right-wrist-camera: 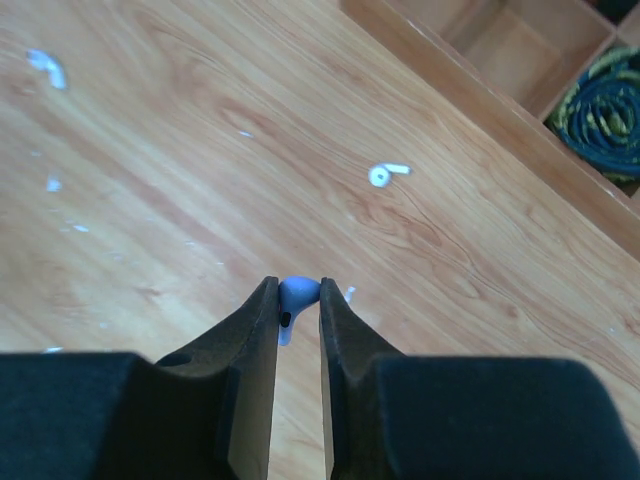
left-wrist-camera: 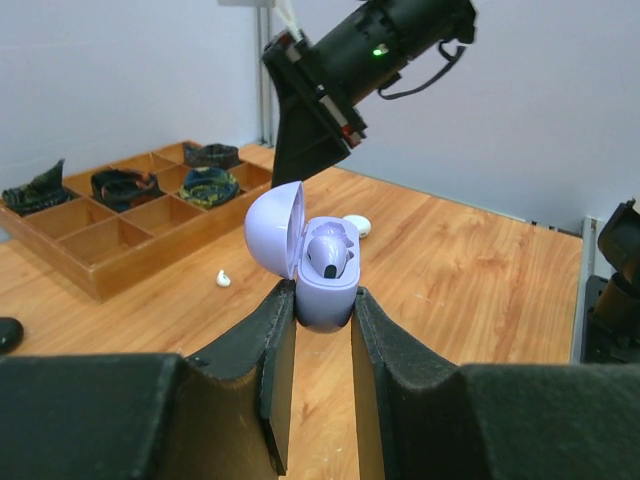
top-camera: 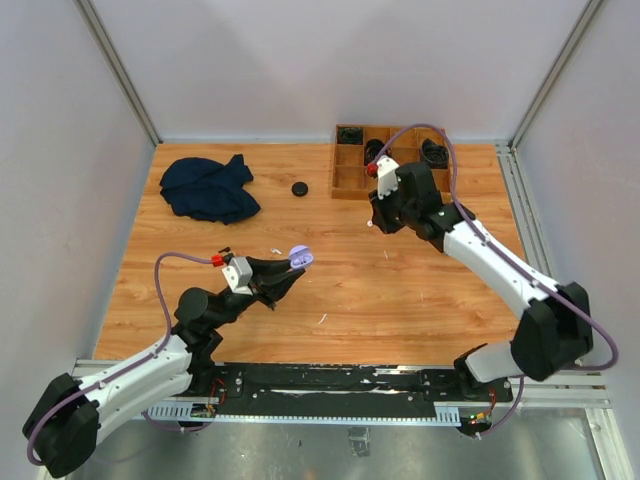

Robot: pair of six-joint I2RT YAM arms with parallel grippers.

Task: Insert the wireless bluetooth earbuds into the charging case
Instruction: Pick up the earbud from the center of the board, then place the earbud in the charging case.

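Partly, right fingers [right-wrist-camera: 255,335] hide the earbud [right-wrist-camera: 298,293] (pale purple).

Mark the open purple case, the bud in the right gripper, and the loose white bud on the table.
purple case [left-wrist-camera: 328,300]: left wrist view, on its lower shell.
held bud [right-wrist-camera: 298,291]: right wrist view, on its rounded head.
white bud [right-wrist-camera: 379,176]: right wrist view, on its round head.

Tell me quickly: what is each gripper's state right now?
Left gripper: closed on the open pale purple charging case, with a seated earbud inside.
Right gripper: closed on a pale purple earbud.
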